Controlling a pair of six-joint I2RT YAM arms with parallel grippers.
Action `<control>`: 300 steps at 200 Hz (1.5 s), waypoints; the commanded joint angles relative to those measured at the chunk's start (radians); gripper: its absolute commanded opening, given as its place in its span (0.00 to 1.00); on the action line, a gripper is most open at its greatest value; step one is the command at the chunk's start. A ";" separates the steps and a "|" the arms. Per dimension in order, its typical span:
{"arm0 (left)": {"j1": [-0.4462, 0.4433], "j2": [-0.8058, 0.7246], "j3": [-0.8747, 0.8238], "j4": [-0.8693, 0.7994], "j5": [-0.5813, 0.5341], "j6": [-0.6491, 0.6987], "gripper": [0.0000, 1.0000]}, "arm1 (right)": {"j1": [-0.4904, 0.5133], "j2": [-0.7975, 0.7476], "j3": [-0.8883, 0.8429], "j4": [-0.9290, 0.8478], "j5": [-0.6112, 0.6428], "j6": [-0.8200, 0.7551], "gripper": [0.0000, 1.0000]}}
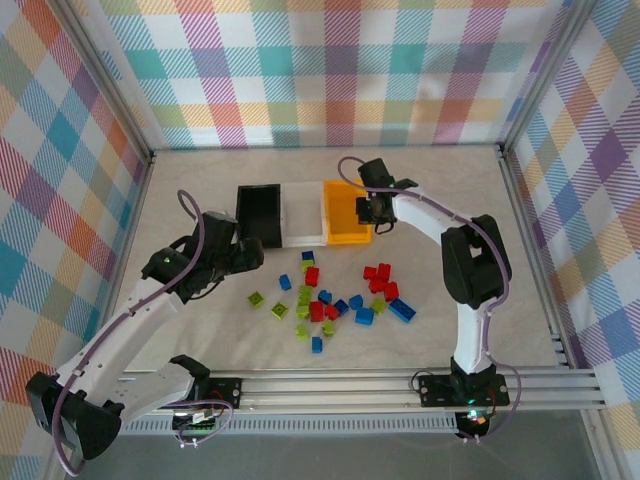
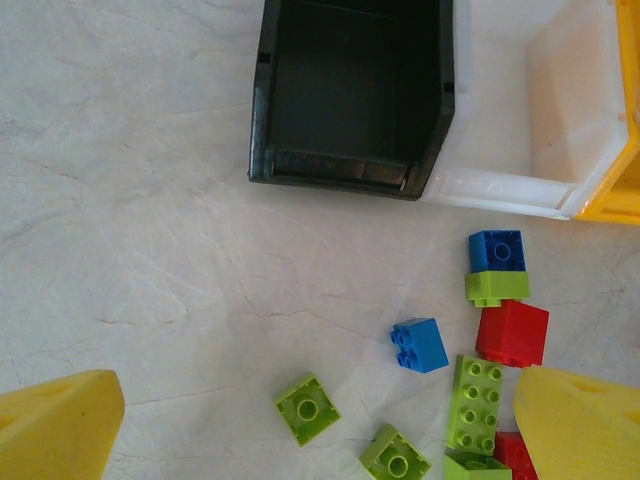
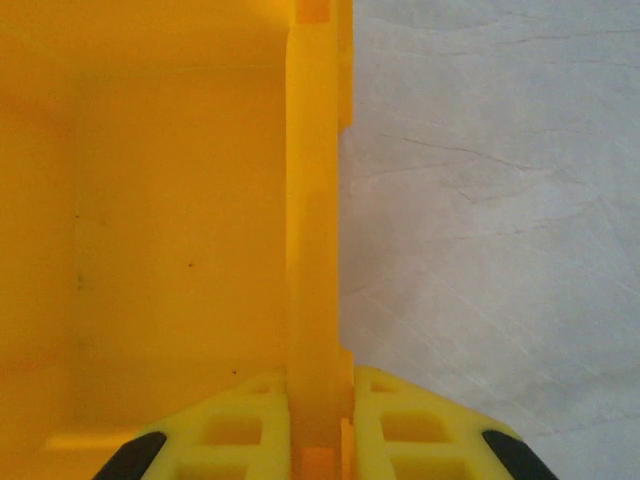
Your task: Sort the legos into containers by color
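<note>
Red, blue and lime legos (image 1: 340, 300) lie scattered on the table in front of three bins in a row: black (image 1: 260, 212), white (image 1: 302, 218) and orange-yellow (image 1: 345, 212). My right gripper (image 1: 372, 212) is shut on the orange-yellow bin's right wall (image 3: 315, 200), one finger (image 3: 240, 430) inside and one outside; its fingertips meet at the wall (image 3: 320, 430). My left gripper (image 2: 320, 425) hangs open over the pile's left edge, above a lime brick (image 2: 307, 408), with a blue brick (image 2: 419, 345) nearby. The black bin (image 2: 340, 170) looks empty.
The white bin (image 2: 500, 190) sits pressed between the black one and the orange-yellow one (image 2: 615, 200). A blue-on-lime stack (image 2: 497, 265) and a red brick (image 2: 512, 332) lie just in front of it. Plaid walls enclose the table.
</note>
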 commanded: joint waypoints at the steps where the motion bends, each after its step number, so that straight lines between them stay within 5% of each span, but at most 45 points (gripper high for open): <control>1: 0.015 -0.014 -0.014 0.017 0.015 -0.009 1.00 | -0.012 -0.066 -0.050 -0.057 0.041 -0.003 0.00; 85: 0.024 -0.011 -0.020 0.027 0.028 -0.008 1.00 | -0.076 -0.105 -0.109 -0.023 0.008 -0.016 0.00; 91: 0.025 -0.010 -0.022 0.027 0.030 -0.009 1.00 | -0.076 -0.104 -0.109 -0.021 0.003 -0.016 0.09; 105: 0.026 -0.009 -0.023 0.029 0.034 -0.008 1.00 | -0.076 -0.112 -0.115 -0.003 -0.006 -0.016 0.46; 115: 0.027 -0.009 -0.023 0.030 0.035 -0.010 1.00 | -0.076 -0.122 -0.116 0.002 -0.009 -0.015 0.57; 122: 0.027 -0.009 -0.023 0.029 0.039 -0.010 1.00 | -0.076 -0.133 -0.114 0.004 -0.014 -0.013 0.77; 124: 0.027 -0.009 -0.021 0.029 0.039 -0.010 1.00 | -0.077 -0.138 -0.115 0.003 -0.014 -0.011 0.96; 127: 0.028 -0.009 -0.022 0.028 0.039 -0.012 1.00 | -0.076 -0.144 -0.115 0.003 -0.015 -0.012 1.00; 176: 0.031 -0.015 -0.019 0.041 0.056 -0.022 1.00 | -0.055 -0.291 -0.184 -0.027 -0.118 -0.011 1.00; 250: 0.033 -0.009 -0.068 0.096 0.094 -0.040 1.00 | 0.090 -0.572 -0.586 -0.104 -0.106 0.027 0.91; 300: 0.040 -0.006 -0.090 0.115 0.102 -0.041 1.00 | 0.328 -0.642 -0.680 -0.130 -0.134 0.073 0.82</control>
